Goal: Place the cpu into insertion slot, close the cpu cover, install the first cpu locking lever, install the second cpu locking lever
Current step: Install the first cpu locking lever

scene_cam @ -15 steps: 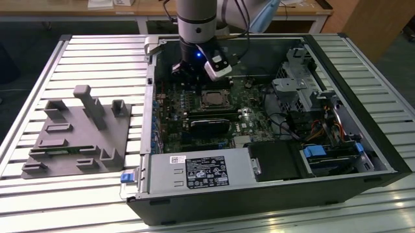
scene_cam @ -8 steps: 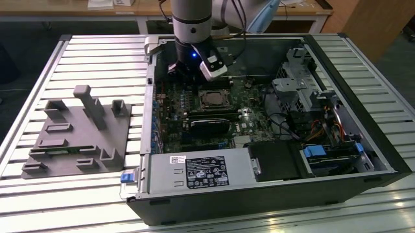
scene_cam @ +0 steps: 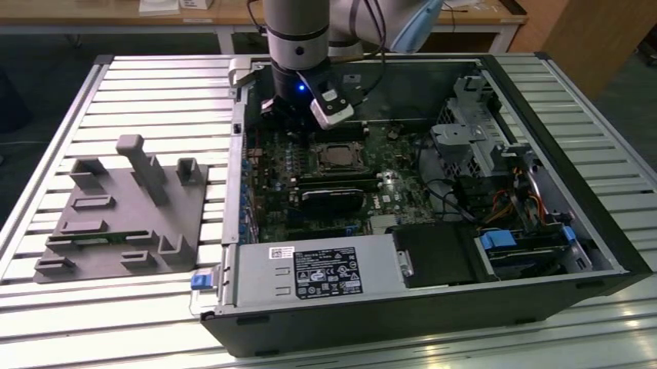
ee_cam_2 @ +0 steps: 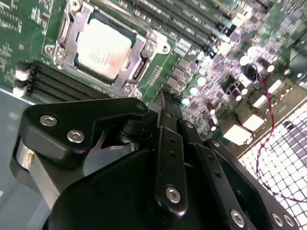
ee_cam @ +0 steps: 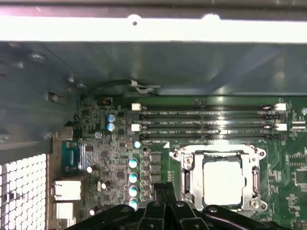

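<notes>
We reckon the pale silver-grey square cpu [ee_cam: 223, 181] is sitting in the small silver-rimmed square insertion slot [ee_cam: 199, 158] with the thin silver metal cpu cover [ee_cam: 187, 179] down around it, and our black pincer [ee_cam: 163, 188], fingers together on nothing, hangs just beside that slot's corner.

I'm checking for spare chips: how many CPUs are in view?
1. The cpu lies face up on the motherboard, beside the long memory slots and close to the gripper. Others may be hidden under the arm.
</notes>
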Tool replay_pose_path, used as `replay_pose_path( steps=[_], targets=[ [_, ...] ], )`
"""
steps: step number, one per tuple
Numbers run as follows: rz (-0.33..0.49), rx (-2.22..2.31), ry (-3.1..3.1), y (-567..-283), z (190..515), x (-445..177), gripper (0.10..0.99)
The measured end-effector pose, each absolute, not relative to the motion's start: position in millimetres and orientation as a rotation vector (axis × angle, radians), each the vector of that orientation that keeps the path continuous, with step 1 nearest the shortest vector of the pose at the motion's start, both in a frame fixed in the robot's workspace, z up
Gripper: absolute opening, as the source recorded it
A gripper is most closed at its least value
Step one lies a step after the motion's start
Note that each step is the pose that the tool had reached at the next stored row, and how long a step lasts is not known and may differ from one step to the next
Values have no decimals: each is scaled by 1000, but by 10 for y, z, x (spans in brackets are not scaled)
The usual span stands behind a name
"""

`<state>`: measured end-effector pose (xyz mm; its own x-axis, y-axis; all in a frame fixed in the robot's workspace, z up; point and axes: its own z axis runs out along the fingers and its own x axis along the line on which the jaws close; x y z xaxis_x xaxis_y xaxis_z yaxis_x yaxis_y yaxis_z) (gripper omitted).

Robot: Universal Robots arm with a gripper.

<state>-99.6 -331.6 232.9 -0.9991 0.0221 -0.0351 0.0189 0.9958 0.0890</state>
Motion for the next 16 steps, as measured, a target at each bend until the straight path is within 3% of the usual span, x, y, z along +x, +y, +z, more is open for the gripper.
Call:
replay_pose_path(
  steps=[10, 11, 12, 16],
  targets=[
    [265, 34, 3095, -3316, 2348, -1013, 106],
    [287, 35, 3093, -3316, 2348, -1021, 106],
    [368, 36, 3085, -3316, 2348, -1047, 106],
    [425, 37, 3078, -3316, 2348, -1065, 106]
  ],
)
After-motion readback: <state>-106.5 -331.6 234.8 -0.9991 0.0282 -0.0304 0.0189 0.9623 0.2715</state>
